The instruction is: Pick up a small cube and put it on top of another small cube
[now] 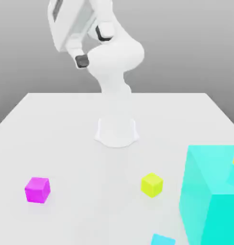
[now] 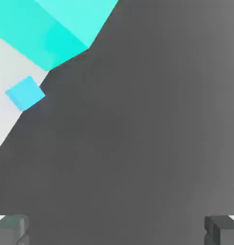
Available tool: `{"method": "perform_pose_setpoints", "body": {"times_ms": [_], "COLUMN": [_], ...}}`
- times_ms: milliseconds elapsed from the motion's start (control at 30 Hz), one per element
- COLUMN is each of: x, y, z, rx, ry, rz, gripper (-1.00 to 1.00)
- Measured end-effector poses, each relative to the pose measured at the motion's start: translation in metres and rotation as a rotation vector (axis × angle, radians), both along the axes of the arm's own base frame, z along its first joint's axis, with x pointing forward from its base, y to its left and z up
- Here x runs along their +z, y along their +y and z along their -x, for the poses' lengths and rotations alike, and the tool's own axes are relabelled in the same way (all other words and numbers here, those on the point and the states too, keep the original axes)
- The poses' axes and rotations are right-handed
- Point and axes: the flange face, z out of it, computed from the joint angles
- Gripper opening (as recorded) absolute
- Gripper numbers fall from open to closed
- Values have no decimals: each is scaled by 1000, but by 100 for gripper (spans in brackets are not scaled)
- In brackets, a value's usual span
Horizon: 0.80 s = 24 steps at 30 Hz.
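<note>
Jaws spread wide, nothing between the gripper (image 2: 117, 232) fingertips (image 2: 13, 229). Magenta cube (image 1: 37, 189) sits at 8 o'clock on the table (image 1: 66, 124), yellow cube (image 1: 151, 184) near 5, well apart, so neither is stacked yet. Blue cube (image 2: 25, 93) lies beside the big teal block (image 1: 209, 196). Arm (image 1: 109, 62) folded high over its base, hand well above the cubes.

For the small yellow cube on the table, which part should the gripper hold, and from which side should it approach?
Probably from straight above, closing on two opposite vertical faces of the yellow cube. It rests flat on the table with open space all around, apart from the large cyan block and the blue cube. It sits turned, one vertical edge facing the exterior view, so the open gripper should rotate to match its faces.
</note>
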Motion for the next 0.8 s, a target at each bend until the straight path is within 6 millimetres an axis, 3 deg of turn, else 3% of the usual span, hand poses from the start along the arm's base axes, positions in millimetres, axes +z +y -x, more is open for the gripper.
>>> {"method": "perform_pose_setpoints", "body": {"times_ms": [400, 800], "x": [-107, -221], "y": [47, 106], "z": [-39, -51], "rx": [611, 1286], "ry": [-25, -46], "rz": [272, 505], "gripper": [0, 0]}}
